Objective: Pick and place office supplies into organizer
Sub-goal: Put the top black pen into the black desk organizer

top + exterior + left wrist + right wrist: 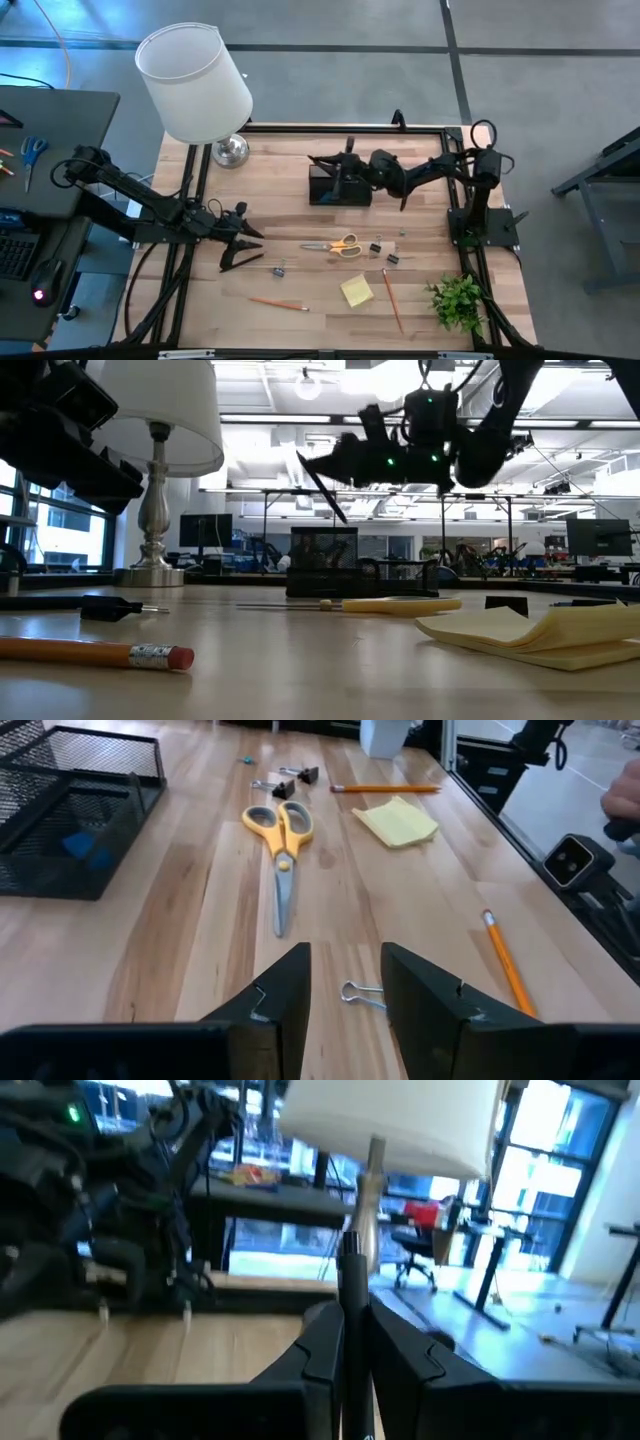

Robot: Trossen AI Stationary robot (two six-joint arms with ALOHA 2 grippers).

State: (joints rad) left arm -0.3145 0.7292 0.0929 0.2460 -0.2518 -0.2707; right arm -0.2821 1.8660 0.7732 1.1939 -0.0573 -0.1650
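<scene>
Hovering over the organizer (340,186), my right pincer (352,1342) stands clamped on a dark pen (353,1295).

The space above the organizer (338,187) is taken by the right gripper (345,160), closed on a dark pen (352,1295). The far left corner is blocked by the lamp (197,85). Bare wood is left between lamp and organizer. The front middle is crowded by yellow-handled scissors (335,244), binder clips (384,252), sticky-note pad (356,291) and pencils (391,298); the plant (458,300) closes the near right corner.
</scene>
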